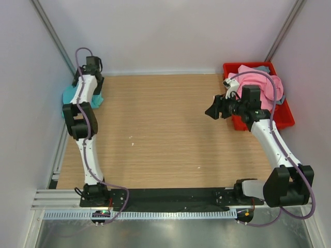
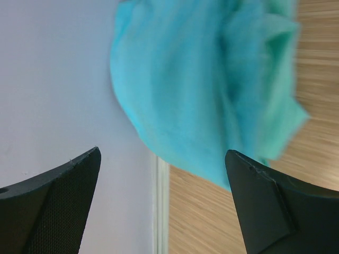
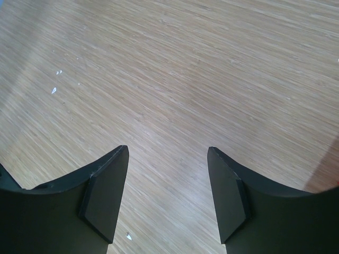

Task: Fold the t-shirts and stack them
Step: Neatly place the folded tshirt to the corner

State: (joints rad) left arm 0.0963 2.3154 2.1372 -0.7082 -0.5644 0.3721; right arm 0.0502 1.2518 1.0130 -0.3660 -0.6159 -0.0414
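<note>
Standing wide apart, left fingers (image 2: 53, 206) face turquoise t-shirt (image 2: 185, 90); right fingers (image 3: 100, 201) gape above table (image 3: 212, 63).

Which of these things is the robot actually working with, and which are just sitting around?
Part of the job: turquoise shirt, mint-green shirt, pink shirt, grey-blue shirt.

Just there: red bin holding the pink shirt, wooden table.

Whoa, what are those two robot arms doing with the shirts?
They're meant to fold and stack t-shirts, but neither arm holds one right now. The left hand is open, right next to a rumpled turquoise shirt at the far-left edge of the table, by the wall. The right hand is open too, over bare wood beside the red bin, where a pink shirt is piled.
</note>
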